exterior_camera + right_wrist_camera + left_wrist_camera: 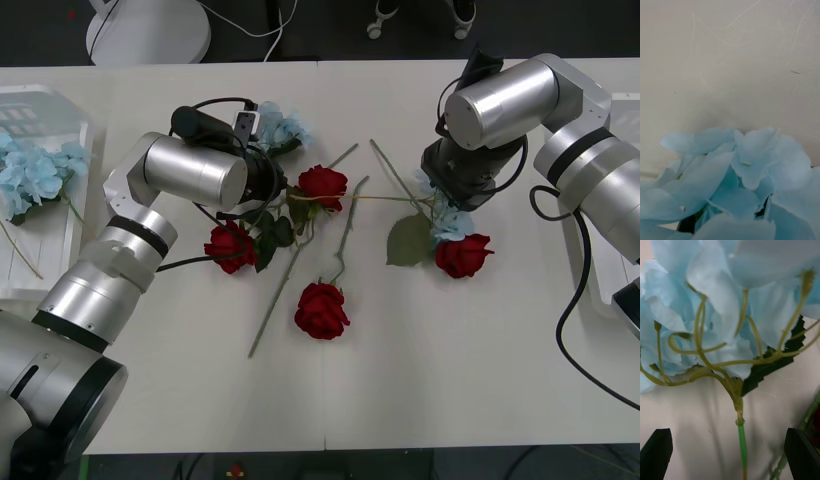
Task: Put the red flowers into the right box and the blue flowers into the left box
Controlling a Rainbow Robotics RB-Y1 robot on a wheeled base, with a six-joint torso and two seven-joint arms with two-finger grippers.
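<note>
Boxes first: left box [45,110] sits at the far left edge of the front view, upper-left area, w/ a bunch of blue flowers [30,175] already inside plus a couple thin stems lying across it. Right box [612,290] is barely peeking in at the right edge behind the right arm, can't tell what's in it.

Middle of the table [450,400] is where the loose stuff is. Red flowers [321,309]: four roses, one at center, one left-center right by the left arm's elbow, one lower center, one right-center. Their long stems cross each other in a messy tangle w/ some dark green leaves [272,236] mixed in.

Left gripper [730,453] is at upper-center-left of the front view, over a blue cluster [283,127]. Wrist cam has its black fingers [657,453] spread wide at both bottom corners, the cluster's green stem [742,442] btwn them, nothing clamped.

Right gripper [450,195] is at upper right-center, down on another blue cluster [452,222] that sits just above the right-center rose, touching it. Its wrist cam is pale blue petals [752,180] up close over bare tabletop, so whether its fingers are spread or closed, can't tell.
</note>
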